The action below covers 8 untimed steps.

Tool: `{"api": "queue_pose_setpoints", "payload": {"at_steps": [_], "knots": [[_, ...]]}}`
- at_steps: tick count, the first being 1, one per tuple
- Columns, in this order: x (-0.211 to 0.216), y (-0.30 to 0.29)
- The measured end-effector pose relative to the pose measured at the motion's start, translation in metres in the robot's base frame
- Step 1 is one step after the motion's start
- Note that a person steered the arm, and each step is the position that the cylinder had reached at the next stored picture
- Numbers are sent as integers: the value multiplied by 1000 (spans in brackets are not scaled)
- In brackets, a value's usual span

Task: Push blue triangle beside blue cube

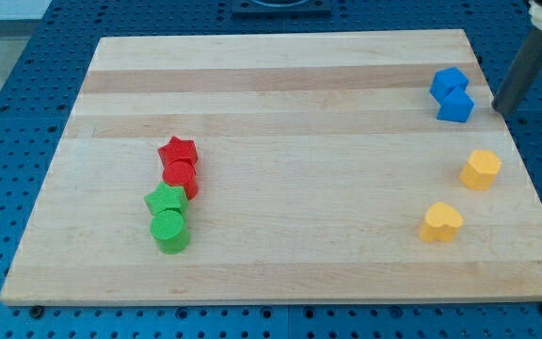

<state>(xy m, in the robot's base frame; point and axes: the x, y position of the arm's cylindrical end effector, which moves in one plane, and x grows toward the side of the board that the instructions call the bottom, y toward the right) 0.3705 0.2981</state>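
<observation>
Pale wooden bench (280,85) lies over a blue pegboard (7,113). Nearest, at the view's left, a green cylinder (169,233) touches a green block (166,201), with a red cylinder (179,176) and red star (178,151) stacked beyond them. At the right sit a yellow heart (440,222) and yellow hexagon (481,169). Farther up, the blue triangle (448,81) touches the blue cube (455,104). My tip (501,107) stands just right of the cube; this end effector is a plain rod with nothing to open or close.

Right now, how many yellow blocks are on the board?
2, both at the view's right: one yellow block nearer the blue pair, the other yellow block below-left of it. None seems hidden.
</observation>
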Motion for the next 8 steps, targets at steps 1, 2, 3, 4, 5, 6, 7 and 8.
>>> {"api": "queue_pose_setpoints", "payload": {"at_steps": [1, 2, 3, 4, 5, 6, 7, 8], "knots": [[11, -9], [16, -30], [14, -67], [5, -98], [-8, -118], [-1, -120], [9, -142], [-6, -157]]}}
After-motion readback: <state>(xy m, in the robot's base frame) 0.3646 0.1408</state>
